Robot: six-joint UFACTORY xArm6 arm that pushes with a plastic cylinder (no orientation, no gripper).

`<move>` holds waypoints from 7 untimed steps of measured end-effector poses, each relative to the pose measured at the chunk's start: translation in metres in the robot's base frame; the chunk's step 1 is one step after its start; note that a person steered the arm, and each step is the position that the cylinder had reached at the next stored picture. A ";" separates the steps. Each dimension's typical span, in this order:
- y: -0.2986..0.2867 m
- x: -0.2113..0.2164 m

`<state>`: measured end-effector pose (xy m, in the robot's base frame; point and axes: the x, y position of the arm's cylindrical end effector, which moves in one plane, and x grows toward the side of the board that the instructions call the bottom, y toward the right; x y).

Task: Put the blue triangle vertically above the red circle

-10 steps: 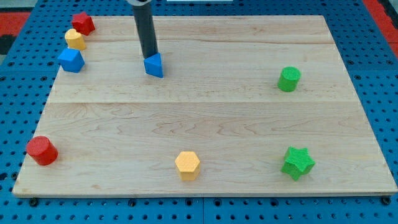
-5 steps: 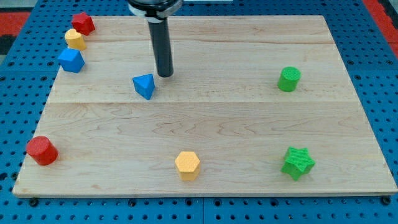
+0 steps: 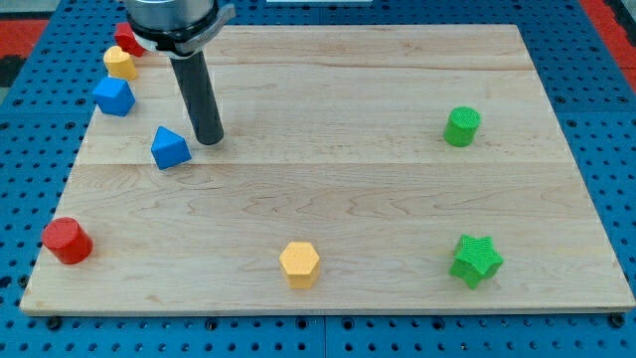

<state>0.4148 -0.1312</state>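
Observation:
The blue triangle (image 3: 170, 148) lies on the wooden board (image 3: 358, 189) at the left of the view. My tip (image 3: 209, 140) stands just to its right, close to it. The red circle (image 3: 67, 241), a short red cylinder, sits near the board's bottom left corner, below and to the left of the triangle.
A blue cube-like block (image 3: 114, 96), a yellow block (image 3: 120, 64) and a red block (image 3: 124, 38) partly hidden by the arm cluster at the top left. A yellow hexagon (image 3: 299, 265) is at the bottom middle, a green cylinder (image 3: 461, 126) at the right, a green star (image 3: 476, 260) at the bottom right.
The blue triangle has slid down and to the left across the board. My tip has moved leftward with it and now stands on its right side.

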 end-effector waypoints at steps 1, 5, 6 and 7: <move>-0.021 0.021; -0.104 0.004; -0.112 0.004; -0.087 0.019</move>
